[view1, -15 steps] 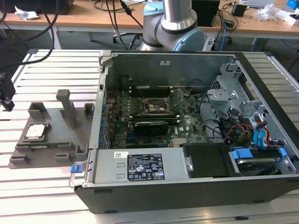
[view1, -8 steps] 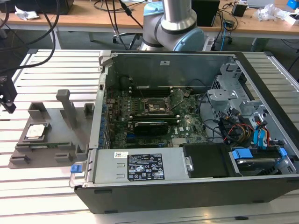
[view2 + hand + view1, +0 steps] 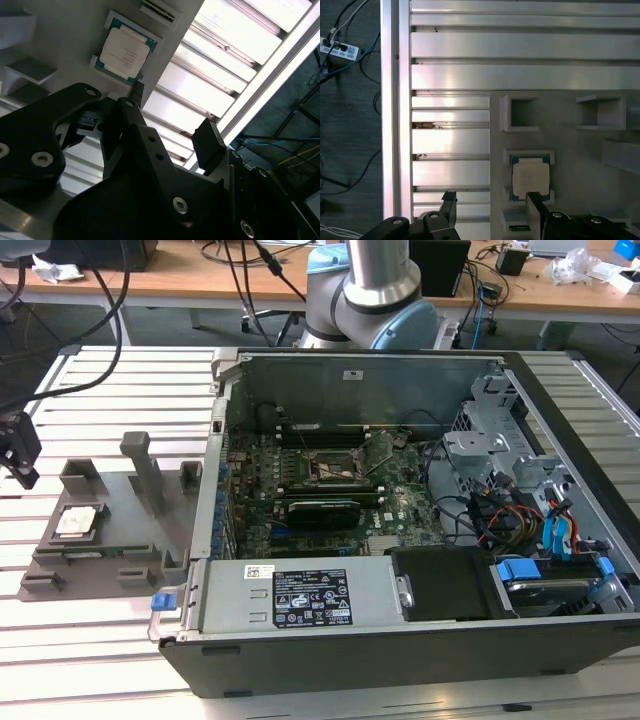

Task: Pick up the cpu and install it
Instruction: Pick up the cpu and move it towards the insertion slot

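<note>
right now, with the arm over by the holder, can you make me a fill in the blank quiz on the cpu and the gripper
1. The cpu lies in the grey holder, on the exterior view's ___ of the computer case.
2. The gripper is ___, with nothing between its fingers.
3. The cpu's silvery top faces ___.
Missing words: left; open; up.

Ext cam high, wide; both wrist cams near cpu (image 3: 530, 179).
</note>
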Tool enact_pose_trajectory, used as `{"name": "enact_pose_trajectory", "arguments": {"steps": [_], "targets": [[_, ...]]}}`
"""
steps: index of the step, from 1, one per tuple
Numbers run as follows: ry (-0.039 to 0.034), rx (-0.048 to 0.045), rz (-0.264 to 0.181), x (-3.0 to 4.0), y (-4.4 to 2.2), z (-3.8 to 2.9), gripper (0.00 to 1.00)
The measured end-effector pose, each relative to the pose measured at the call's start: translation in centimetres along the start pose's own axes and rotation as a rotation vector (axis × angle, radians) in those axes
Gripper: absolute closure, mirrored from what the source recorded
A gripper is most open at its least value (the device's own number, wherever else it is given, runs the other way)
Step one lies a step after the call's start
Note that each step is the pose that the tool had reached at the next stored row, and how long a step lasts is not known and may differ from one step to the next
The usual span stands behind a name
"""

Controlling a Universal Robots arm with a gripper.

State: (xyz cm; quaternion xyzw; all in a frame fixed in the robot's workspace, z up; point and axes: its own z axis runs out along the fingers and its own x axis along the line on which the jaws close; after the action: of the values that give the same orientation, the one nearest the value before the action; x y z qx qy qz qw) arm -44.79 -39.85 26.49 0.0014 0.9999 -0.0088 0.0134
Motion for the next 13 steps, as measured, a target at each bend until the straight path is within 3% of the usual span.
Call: {"name": "enact_pose_trajectory", "arguments": {"steps": [7,13], "targets": [[0.0000,0.0000,0.000,0.03,0.02,0.91,0.34],[0.0000,0.0000,0.000,0.03,0.02,1.21,0.34]]}}
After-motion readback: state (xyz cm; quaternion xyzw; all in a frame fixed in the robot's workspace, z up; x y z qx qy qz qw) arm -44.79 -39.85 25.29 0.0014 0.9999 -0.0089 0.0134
